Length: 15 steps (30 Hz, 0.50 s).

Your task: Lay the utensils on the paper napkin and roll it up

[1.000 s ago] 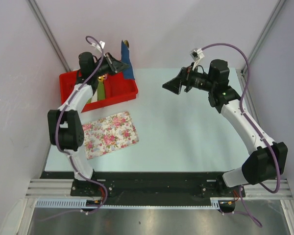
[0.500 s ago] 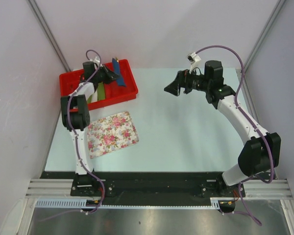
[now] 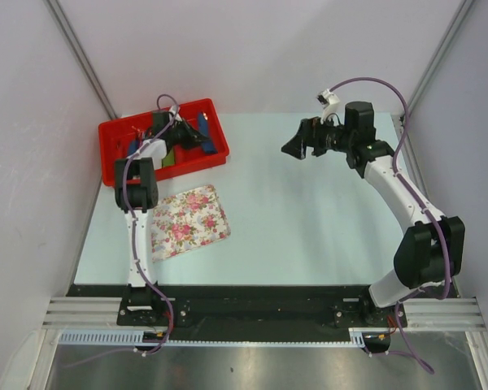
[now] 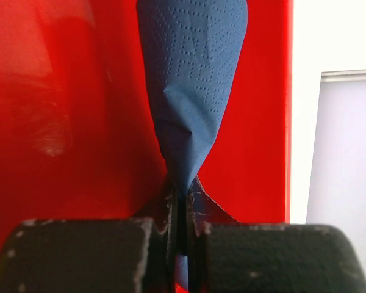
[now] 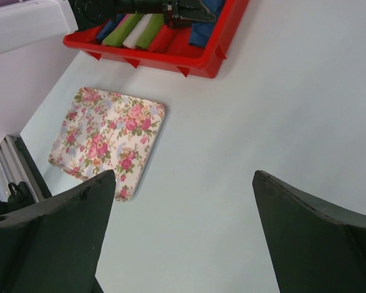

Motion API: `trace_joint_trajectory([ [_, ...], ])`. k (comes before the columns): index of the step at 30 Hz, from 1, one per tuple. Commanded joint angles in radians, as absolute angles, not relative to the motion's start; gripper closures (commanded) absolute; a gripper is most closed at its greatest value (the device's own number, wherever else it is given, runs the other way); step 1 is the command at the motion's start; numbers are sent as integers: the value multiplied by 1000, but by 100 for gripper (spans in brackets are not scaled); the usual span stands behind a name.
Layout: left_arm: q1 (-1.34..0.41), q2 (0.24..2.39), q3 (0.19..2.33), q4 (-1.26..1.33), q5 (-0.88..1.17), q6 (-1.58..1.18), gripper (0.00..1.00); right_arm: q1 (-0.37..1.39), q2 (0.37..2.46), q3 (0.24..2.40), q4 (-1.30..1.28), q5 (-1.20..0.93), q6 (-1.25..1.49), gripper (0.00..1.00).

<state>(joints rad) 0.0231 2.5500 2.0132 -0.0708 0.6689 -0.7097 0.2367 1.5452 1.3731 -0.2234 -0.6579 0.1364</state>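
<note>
The left gripper (image 4: 182, 210) reaches into a red bin (image 3: 112, 134) at the far left corner of a pale table (image 3: 325, 219). Its two dark fingers are pressed together on a pinched part along the length of the navy paper napkin (image 4: 192, 91), with only the thin paper between them. From that pinch the napkin widens away from the fingers into a soft, twisted cone with a dotted embossed pattern. It runs out of the left wrist view at the top. Red bin wall lies close on the right side of the fingers and behind the napkin. In the right wrist view, green rolls (image 5: 127, 29) and a white roll (image 5: 140, 33) lie side by side in the bin, under the left wrist and back from its fingertips. A pink-flowered tray (image 3: 187, 221) lies flat on the table outside the bin, nearer the arm bases than the left gripper and apart from the bin. The right gripper (image 5: 183, 177) hangs in the air over the table, well apart from the left one and pointing toward it. Its fingers are spread wide with nothing between them. Bare table lies below it, the flowered tray sits ahead and to the left of its fingers, and the red bin is farther ahead.
</note>
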Motion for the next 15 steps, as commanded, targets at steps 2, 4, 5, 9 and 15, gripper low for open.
trace_joint_trajectory([
  [2, 8, 2574, 2068, -55, 692, -749, 100, 222, 1571, 1430, -252, -657, 103, 0],
  [4, -23, 2583, 2069, -57, 689, -753, 100, 216, 1574, 1437, -253, -660, 103, 0],
  [5, -25, 2588, 2072, -58, 687, -752, 100, 215, 1578, 1439, -256, -660, 103, 0],
  [9, -26, 2592, 2072, -93, 660, -744, 81, 207, 1591, 1456, -268, -666, 109, 0],
  [15, -26, 2579, 2068, -136, 618, -723, 60, 206, 1601, 1477, -275, -669, 121, 0],
])
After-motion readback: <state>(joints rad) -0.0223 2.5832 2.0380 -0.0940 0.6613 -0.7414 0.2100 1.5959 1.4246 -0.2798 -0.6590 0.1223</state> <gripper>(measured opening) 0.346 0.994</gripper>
